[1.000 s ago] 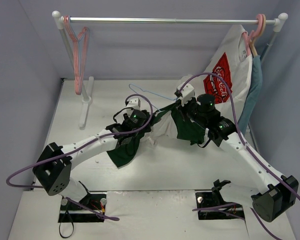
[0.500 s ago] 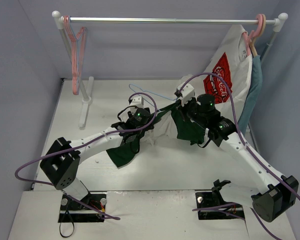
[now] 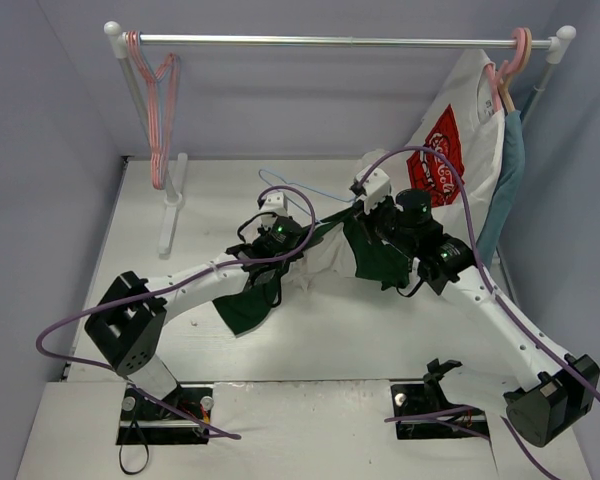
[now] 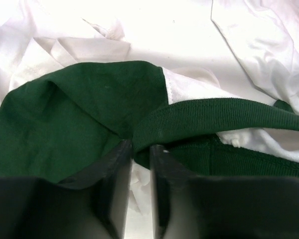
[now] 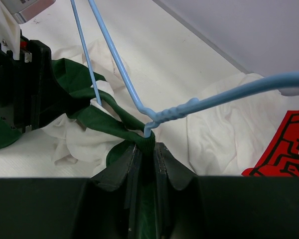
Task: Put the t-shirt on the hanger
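Note:
The white t-shirt with dark green sleeves lies crumpled mid-table, stretched between both arms. In the left wrist view its ribbed collar (image 4: pixel 209 114) runs to my left gripper (image 4: pixel 141 145), whose jaws stand close together and pinch the collar at their tips. My right gripper (image 5: pixel 145 145) is shut on another part of the collar (image 5: pixel 97 117), right where the twisted neck of the light-blue wire hanger (image 5: pixel 124 74) meets the cloth. From above, the hanger (image 3: pixel 302 186) is raised off the table between the left gripper (image 3: pixel 273 205) and the right gripper (image 3: pixel 368 188).
The white cloth between the green sleeves is the body of the same shirt. A clothes rail (image 3: pixel 340 42) spans the back, with pink hangers (image 3: pixel 158 110) at its left. At its right hang a white t-shirt with a red logo (image 3: pixel 445 150) and a teal garment (image 3: pixel 508 180).
My left gripper's jaws have narrowed onto the green collar, and the left arm has shifted slightly right. The right arm has stayed put.

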Robot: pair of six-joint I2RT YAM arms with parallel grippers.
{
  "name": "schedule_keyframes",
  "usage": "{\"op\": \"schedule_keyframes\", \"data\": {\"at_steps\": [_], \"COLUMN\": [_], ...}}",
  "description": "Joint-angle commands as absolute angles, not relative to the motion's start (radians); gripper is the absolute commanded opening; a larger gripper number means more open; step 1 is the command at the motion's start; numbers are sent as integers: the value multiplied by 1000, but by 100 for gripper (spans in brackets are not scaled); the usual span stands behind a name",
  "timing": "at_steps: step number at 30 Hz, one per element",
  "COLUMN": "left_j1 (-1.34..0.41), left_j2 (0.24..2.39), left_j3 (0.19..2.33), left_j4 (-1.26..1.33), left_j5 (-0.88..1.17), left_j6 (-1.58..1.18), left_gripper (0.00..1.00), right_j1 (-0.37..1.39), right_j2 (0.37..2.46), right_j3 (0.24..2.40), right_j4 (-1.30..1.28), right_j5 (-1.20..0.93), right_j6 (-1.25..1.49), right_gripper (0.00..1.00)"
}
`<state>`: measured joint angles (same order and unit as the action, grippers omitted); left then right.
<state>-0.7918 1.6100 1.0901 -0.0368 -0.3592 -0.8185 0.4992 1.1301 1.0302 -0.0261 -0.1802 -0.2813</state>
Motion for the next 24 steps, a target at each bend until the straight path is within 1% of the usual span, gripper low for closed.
{"op": "schedule_keyframes", "data": {"at_steps": [1,4,5,6,15,19,24], "left_j1": [-782,-759,-749,-736,-569,-529,-491], "left_j2": [1585,1548,1536,1523,1381,1380,1426], "left_j3": [1115,1106,1104,1106,1163,1270,1459], "left_j4": [44,32,28,5,-167,-294,-469], "left_j5": [-388,-384,-370,-361,-256,-187,-156], "left_j6": [-827,-801,-781,-775,-664,-603,-528], "left_gripper": [19,10,4,1,0,0,0], "right_j1": [503,503,503,503,503,505,511], "right_j2": [1088,1083,1083,1080,1072,1052,1022], "right_j3": [1045,1045,1045,1043,1045,1035,1011], "right_j4": [48,32,29,28,23,20,31], "right_j5": [-190,-173,-172,-170,-176,-227,-285], "right_j6": [-291,-311,-316,-319,-360,-403,-460], "right_gripper": [0,0,0,0,0,0,0]}}
